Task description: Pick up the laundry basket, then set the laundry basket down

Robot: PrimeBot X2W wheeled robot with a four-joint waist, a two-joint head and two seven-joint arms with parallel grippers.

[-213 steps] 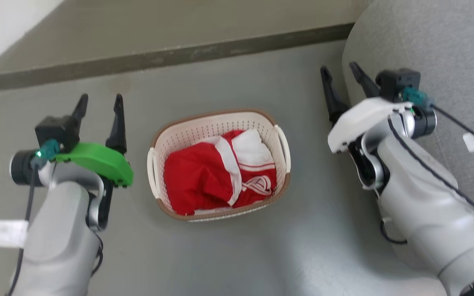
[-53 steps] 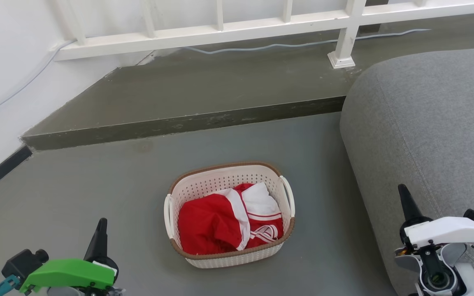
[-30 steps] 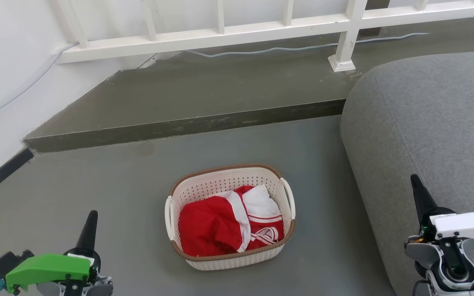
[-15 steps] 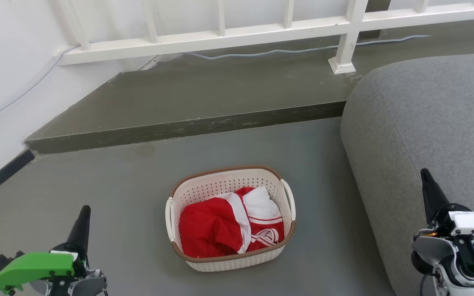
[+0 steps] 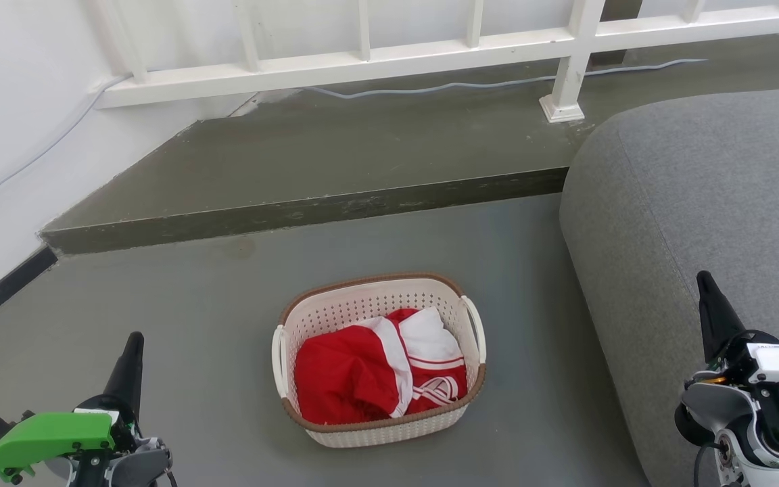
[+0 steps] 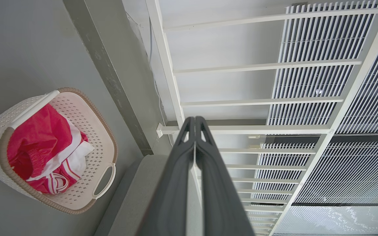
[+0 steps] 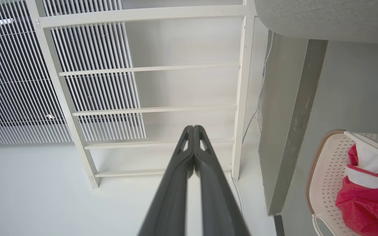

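The laundry basket (image 5: 369, 308) stands on the grey floor, cream-white and perforated with a brown rim and white loop handles, holding red and white clothing (image 5: 376, 365). It also shows at the left of the left wrist view, laundry basket (image 6: 87, 108), and at the lower right of the right wrist view, laundry basket (image 7: 323, 164). My left gripper (image 5: 134, 348) is at the lower left, well apart from the basket, fingers pressed together and empty, as the left wrist view of the left gripper (image 6: 194, 123) confirms. My right gripper (image 5: 706, 287) is at the lower right over the sofa, also shut and empty, right gripper (image 7: 194, 130).
A grey sofa (image 5: 700, 203) fills the right side, close to the basket. A raised step (image 5: 308, 210) runs across behind the basket, with a white railing (image 5: 430, 51) and a cable (image 5: 498, 81) along it. A white wall (image 5: 11, 122) stands at left.
Since seven seconds ago the camera has lifted and both grippers have drawn back from beside the basket and shut. In the last second both drifted slightly outward. The basket has stayed on the floor.
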